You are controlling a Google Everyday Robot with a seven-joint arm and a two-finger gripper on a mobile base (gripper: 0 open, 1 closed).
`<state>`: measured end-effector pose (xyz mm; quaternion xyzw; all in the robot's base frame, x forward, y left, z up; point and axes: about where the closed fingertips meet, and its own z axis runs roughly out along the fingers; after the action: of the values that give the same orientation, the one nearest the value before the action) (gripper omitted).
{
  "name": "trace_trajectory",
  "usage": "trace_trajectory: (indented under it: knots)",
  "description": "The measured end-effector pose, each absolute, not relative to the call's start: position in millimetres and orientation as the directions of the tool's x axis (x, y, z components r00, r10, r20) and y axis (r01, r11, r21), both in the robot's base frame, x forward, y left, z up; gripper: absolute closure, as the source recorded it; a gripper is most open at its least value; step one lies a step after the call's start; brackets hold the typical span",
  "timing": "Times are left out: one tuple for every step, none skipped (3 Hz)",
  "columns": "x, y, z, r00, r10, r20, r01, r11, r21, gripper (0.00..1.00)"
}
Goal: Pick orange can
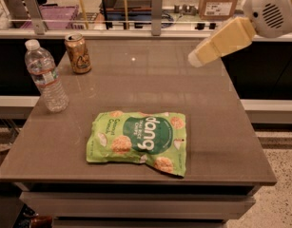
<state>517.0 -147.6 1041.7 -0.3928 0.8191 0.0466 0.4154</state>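
Note:
The orange can (78,54) stands upright at the far left of the brown table (150,80). It is orange-gold with a silver top rim and a dark printed design. My gripper (198,57) reaches in from the upper right on a cream-coloured arm link and hangs above the table's far right part. It is well to the right of the can and touches nothing.
A clear plastic water bottle (45,77) stands at the left edge, in front of the can. A green snack bag (141,139) lies flat at the front centre. A rail with metal posts (156,6) runs behind the table. A cardboard box (220,1) sits beyond it.

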Motion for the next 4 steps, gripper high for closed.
trace_trajectory:
  knots:
    - [528, -106, 1039, -0.284, -0.602, -0.747, -0.696, 0.665, -0.271, 0.0]
    - [537, -86, 1036, -0.266, -0.586, -0.765, -0.699, 0.664, -0.265, 0.0]
    - [553, -69, 1026, -0.29, -0.535, -0.793, -0.686, 0.695, -0.218, 0.0]
    - [569, -57, 1013, -0.329, -0.473, -0.818, -0.664, 0.731, -0.156, 0.0]
